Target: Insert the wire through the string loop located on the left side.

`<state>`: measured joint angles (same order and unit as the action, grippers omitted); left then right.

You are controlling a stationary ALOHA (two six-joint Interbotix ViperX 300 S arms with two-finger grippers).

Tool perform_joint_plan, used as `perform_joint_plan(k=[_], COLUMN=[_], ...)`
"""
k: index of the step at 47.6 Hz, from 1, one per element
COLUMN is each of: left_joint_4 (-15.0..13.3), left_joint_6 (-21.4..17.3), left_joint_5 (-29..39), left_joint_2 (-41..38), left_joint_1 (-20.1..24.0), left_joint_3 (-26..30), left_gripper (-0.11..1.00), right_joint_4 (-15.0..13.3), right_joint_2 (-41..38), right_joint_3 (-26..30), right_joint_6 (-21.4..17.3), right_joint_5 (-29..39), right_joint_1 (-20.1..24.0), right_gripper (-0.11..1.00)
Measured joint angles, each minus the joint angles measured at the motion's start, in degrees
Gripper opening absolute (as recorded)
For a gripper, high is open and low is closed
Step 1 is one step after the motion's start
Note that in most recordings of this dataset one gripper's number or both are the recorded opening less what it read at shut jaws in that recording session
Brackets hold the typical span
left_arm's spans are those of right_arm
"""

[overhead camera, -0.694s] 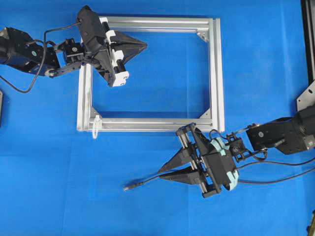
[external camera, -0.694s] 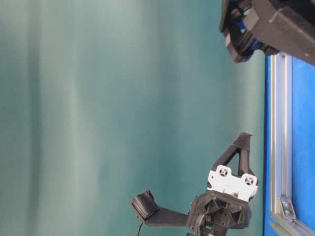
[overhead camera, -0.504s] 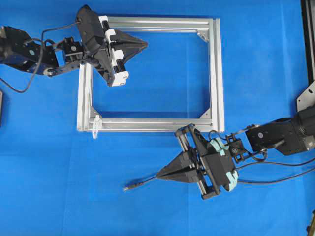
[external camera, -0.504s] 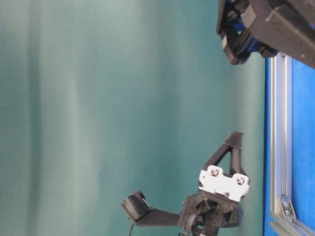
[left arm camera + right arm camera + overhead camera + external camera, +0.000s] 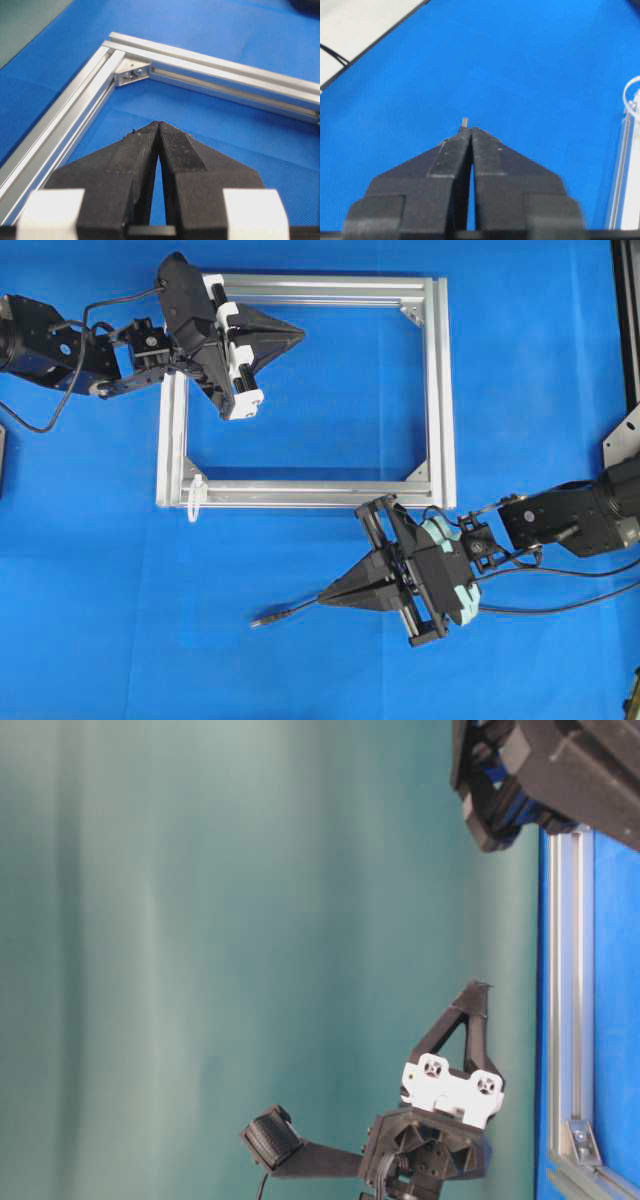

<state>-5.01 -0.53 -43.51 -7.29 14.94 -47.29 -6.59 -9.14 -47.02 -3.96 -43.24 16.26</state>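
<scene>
Wire (image 5: 285, 614) mostly hidden under right tool (image 5: 322, 596), tip only.

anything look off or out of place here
Nothing stands out. The silver aluminium frame lies flat and square on the blue cloth, the small whitish string loop hangs at its lower-left corner, and the thin black wire sticks straight out of the right gripper.

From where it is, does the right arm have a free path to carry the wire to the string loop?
Probably yes. The right gripper, shut on the wire, has only bare blue cloth between it and the string loop at the frame's corner. The left gripper is well away.
</scene>
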Motion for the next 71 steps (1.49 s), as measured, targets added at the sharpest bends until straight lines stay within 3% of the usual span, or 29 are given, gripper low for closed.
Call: perform_joint_plan(k=[5,13,16,29,44,63,67,71], left_joint_4=[0.0,0.0,0.0,0.0,0.0,0.0,0.0,0.0], left_joint_6=[0.1,0.0,0.0,0.0,0.0,0.5,0.5,0.5], left_joint_5=[0.0,0.1,0.1,0.9,1.1,1.1,1.1,1.1], left_joint_2=[0.0,0.0,0.0,0.0,0.0,0.0,0.0,0.1], left_joint_1=[0.0,0.0,0.0,0.0,0.1,0.0,0.0,0.0], left_joint_3=[0.0,0.0,0.0,0.0,0.0,-0.8,-1.1,-1.1], left_gripper=[0.00,0.00,0.00,0.00,0.00,0.00,0.00,0.00], right_joint_4=[0.0,0.1,0.0,0.4,3.5,3.7,3.6,3.7], right_joint_2=[0.0,0.0,-0.1,-1.9,-11.0,-16.3,-16.3,-16.4], right_joint_3=[0.0,-0.1,-0.1,0.4,3.3,7.1,7.1,7.2], right_joint_6=[-0.7,-1.7,-1.7,-2.0,-3.1,-4.8,-4.8,-4.8], right_joint_5=[0.5,0.7,0.7,0.4,-3.5,-4.0,-4.0,-4.0], right_joint_1=[0.1,0.5,0.5,0.5,0.5,0.5,0.5,0.5], right_gripper=[0.32,0.83,0.92,0.91,0.91,0.90,0.84,0.65])
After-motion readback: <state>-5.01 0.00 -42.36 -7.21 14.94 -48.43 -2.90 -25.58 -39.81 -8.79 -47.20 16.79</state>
